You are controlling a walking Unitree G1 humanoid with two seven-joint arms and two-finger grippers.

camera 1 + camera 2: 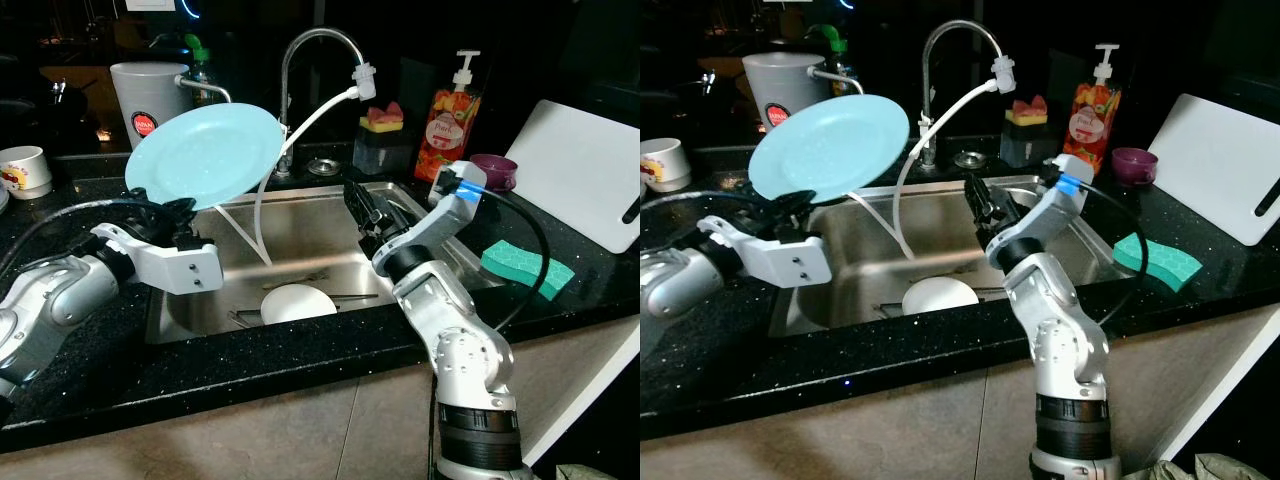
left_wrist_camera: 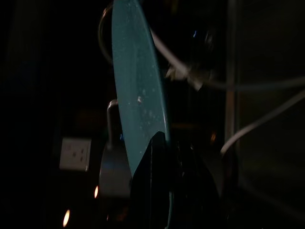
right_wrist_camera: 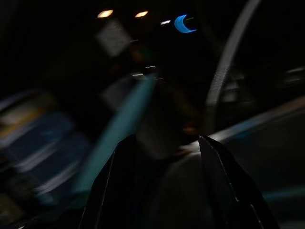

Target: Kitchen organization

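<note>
A light blue plate [image 1: 205,156] is held up, tilted, above the left edge of the steel sink [image 1: 300,245]. My left gripper [image 1: 172,216] is shut on its lower rim; in the left wrist view the plate [image 2: 138,109] stands edge-on between the black fingers [image 2: 155,181]. My right gripper [image 1: 358,208] hovers over the middle of the sink, open with nothing between its fingers [image 3: 119,186]. A white bowl [image 1: 297,302] lies upside down in the basin beside some cutlery.
A faucet [image 1: 318,60] with a white hose arches over the sink. Behind it stand a soap bottle [image 1: 450,118], a sponge holder [image 1: 382,135] and a purple cup [image 1: 492,170]. A green sponge [image 1: 526,266] and white cutting board [image 1: 585,185] lie right; a mug [image 1: 24,170] sits left.
</note>
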